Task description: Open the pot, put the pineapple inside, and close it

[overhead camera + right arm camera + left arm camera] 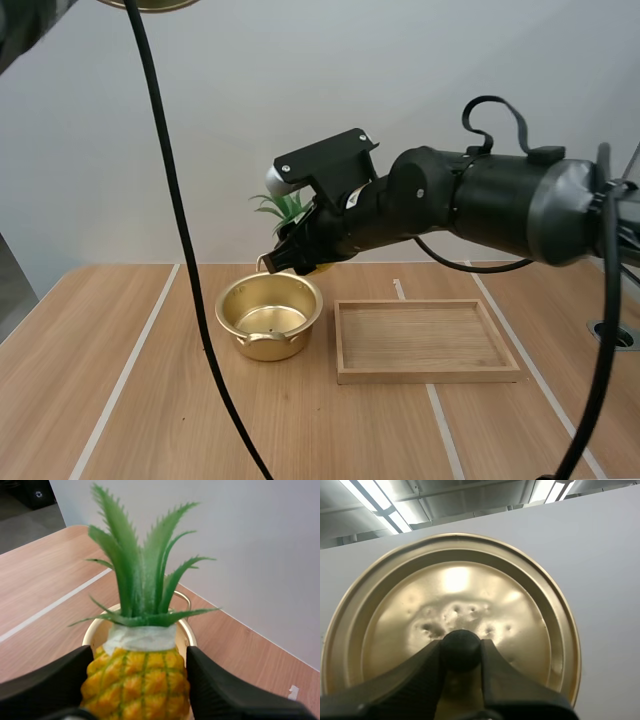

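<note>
Golden pot (290, 343) stands open nr the counter's (120, 340) far edge. Right pincer (137, 662), clenched on pineapple (136, 685), hangs over its rim for lowering in. Left pincer (461, 655) grips lid (455, 590) by knob (461, 642), clear of the opening.

The high view looks forward and down over the table (120, 420) from behind, at middle range. The left wrist view sits close behind the left gripper (461, 650), tilted upward at the lid (470, 590). The right wrist view sits close behind the right gripper (139, 655), facing forward and down; it shares the pot (268, 316), pineapple (137, 680) and table with the high view.
</note>
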Controlling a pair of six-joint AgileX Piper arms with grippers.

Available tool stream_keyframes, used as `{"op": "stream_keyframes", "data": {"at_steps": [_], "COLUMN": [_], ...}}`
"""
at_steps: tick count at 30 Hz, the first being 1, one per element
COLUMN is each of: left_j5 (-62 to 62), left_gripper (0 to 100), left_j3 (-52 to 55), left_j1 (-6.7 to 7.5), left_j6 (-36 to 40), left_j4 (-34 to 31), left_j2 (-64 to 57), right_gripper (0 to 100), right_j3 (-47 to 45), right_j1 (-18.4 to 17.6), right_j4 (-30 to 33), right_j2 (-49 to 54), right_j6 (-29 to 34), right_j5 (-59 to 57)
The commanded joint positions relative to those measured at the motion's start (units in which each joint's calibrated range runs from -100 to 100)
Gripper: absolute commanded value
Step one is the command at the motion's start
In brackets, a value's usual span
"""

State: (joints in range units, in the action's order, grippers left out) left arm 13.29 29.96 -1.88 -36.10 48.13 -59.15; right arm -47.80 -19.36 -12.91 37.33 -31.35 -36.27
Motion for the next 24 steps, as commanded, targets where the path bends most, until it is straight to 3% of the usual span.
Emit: {"op": "stream_keyframes", "data": {"at_steps": [1,24], "left_j5": [-1.72,-1.72], "left_gripper": [0,0], "left_j3": [-0.52,-0.52], "left_j1": [0.11,0.11], "left_j6": [0.25,0.25], "left_j4": [0.4,0.4], "left_j2": [-0.44,-0.44], "right_gripper": [0,0], "right_j3": [-0.13,-0.13], "right_j1": [-0.04,-2.23], "right_j4": [-0.41,-1.87], "right_j2": [-2.64,-24.83], "right_j6": [-0.47,-5.91], "right_j5": [4.32,23.37]}}
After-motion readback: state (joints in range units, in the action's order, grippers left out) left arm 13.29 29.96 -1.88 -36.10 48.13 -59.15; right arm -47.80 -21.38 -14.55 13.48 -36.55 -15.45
